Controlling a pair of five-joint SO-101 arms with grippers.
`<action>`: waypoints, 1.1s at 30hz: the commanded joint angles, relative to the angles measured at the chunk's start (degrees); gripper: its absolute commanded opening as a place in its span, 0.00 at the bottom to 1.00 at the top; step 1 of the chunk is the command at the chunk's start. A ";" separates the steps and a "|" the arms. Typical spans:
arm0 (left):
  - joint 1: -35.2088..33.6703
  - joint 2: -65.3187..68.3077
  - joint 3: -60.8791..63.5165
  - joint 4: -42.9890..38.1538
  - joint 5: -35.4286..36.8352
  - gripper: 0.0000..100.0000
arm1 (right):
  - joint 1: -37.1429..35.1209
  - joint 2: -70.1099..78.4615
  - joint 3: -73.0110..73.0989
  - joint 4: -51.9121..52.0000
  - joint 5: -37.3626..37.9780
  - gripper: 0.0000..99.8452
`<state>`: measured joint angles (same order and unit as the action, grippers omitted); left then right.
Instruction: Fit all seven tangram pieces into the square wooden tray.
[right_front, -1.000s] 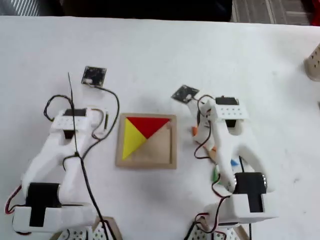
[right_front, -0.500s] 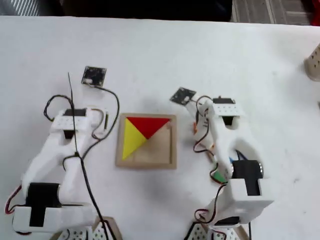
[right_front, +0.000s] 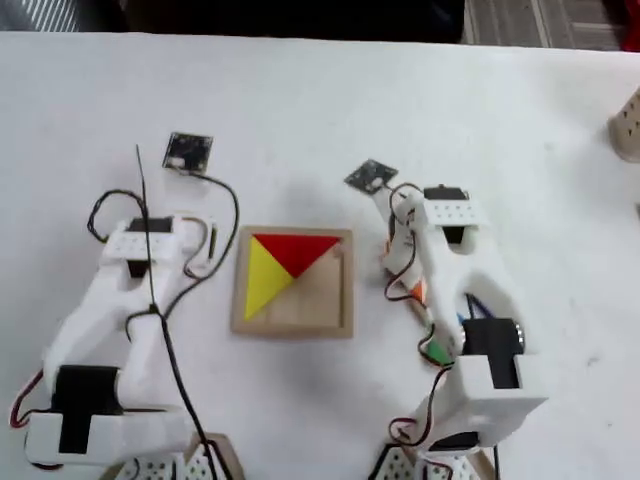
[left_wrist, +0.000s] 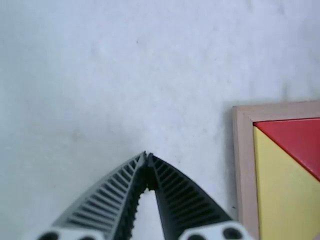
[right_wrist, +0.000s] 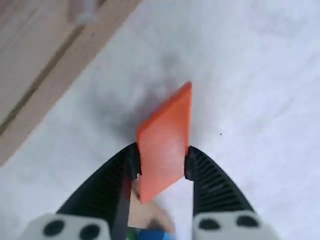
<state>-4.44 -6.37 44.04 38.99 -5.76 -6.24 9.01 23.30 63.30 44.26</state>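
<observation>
The square wooden tray (right_front: 342, 285) lies between the two arms. It holds a red triangle (right_front: 297, 251) along its far side and a yellow triangle (right_front: 263, 278) on its left side. My right gripper (right_wrist: 161, 159) is shut on an orange piece (right_wrist: 167, 137), held just off the tray's right edge (right_wrist: 60, 55). That orange piece (right_front: 408, 288) shows beside the right arm in the high view. A green piece (right_front: 437, 352) and a blue piece (right_front: 468, 322) lie partly hidden under that arm. My left gripper (left_wrist: 146, 159) is shut and holds nothing, over bare table left of the tray (left_wrist: 242, 150).
Two small black boards on cables hang off the arms, one (right_front: 187, 152) at the far left and one (right_front: 370, 177) beyond the right arm. A perforated wooden object (right_front: 628, 125) stands at the right table edge. Black and red cables trail around both arms.
The right arm has shifted a little toward the tray with the orange piece in its gripper, and its black board has swung with it. The left arm has kept still.
</observation>
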 joint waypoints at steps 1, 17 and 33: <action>-0.22 -2.42 -0.44 -0.70 -0.53 0.03 | -1.71 -0.57 -4.66 4.79 -5.27 0.02; -0.40 -2.51 -0.44 -0.70 -0.53 0.03 | -20.44 -0.04 -16.62 16.31 -29.19 0.02; -0.48 -2.68 -0.44 -0.53 -0.53 0.03 | -29.49 8.40 -18.46 7.16 -36.22 0.03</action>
<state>-4.44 -6.37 44.04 38.99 -5.76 -34.99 16.04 7.65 71.30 8.13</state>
